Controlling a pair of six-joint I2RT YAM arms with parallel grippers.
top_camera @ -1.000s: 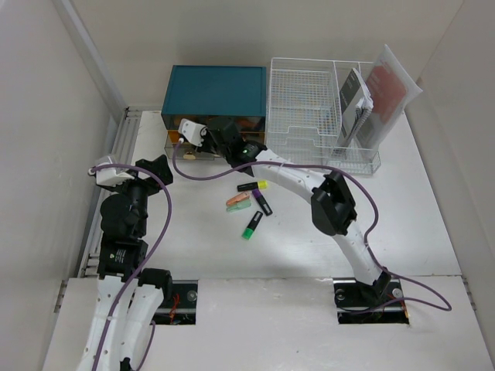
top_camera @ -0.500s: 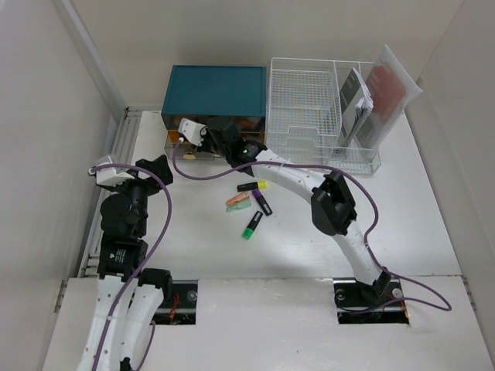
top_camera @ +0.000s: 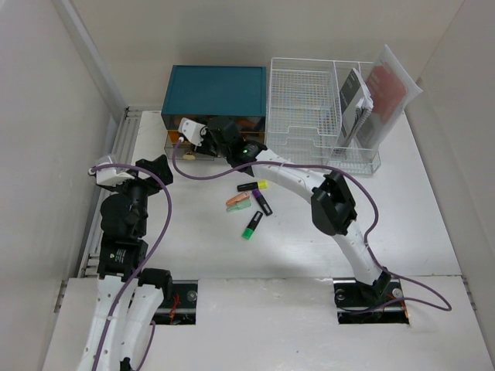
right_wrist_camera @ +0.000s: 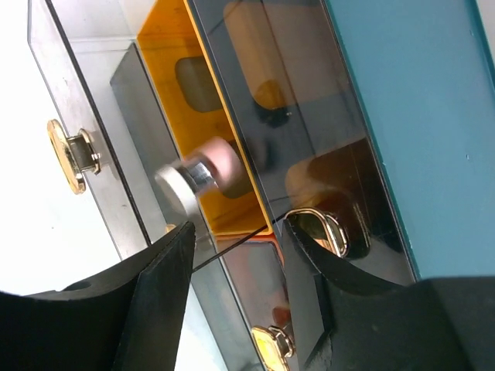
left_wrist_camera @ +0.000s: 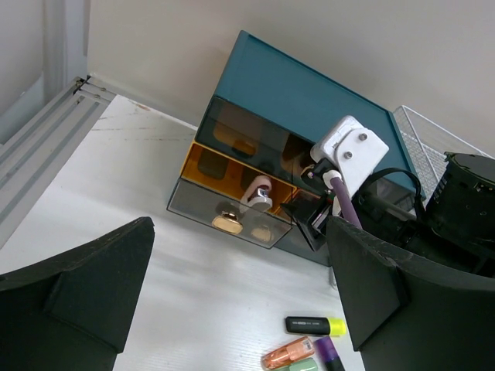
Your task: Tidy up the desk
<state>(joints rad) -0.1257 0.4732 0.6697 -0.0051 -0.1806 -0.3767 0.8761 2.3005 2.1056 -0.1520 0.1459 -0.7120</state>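
- Nearest the arm bases, white worktop (top_camera: 402, 216), running from the near edge to the back wall, under everything else.
- On the near left, left end effector (left_wrist_camera: 240, 247), spread wide and empty, hanging above the worktop and facing the teal drawer box (top_camera: 216, 91).
- At mid-worktop, a loose cluster: green-and-black highlighter (top_camera: 251, 225) closest, then orange highlighter (top_camera: 235, 199), pale green highlighter (top_camera: 244, 205) and purple-and-black highlighter (top_camera: 264, 204) close together, with black-and-yellow highlighter (top_camera: 252, 185) farthest.
- Just past the cluster, right end effector (right_wrist_camera: 238, 236), partly spread at the front of the teal drawer box. Brass handle (right_wrist_camera: 319, 226) just beside one finger. Contact impossible to tell, nothing clamped.
- At the back left, smoky lower drawer (left_wrist_camera: 232, 212) with a brass knob (left_wrist_camera: 227, 222), standing out a little from the box front. Orange drawer (left_wrist_camera: 220, 166) just above it.
- At the back right, just beside the box, white wire rack (top_camera: 302, 100), with a spiral notebook (top_camera: 354, 97) and a red-covered booklet (top_camera: 388, 81) standing tilted at its right end.
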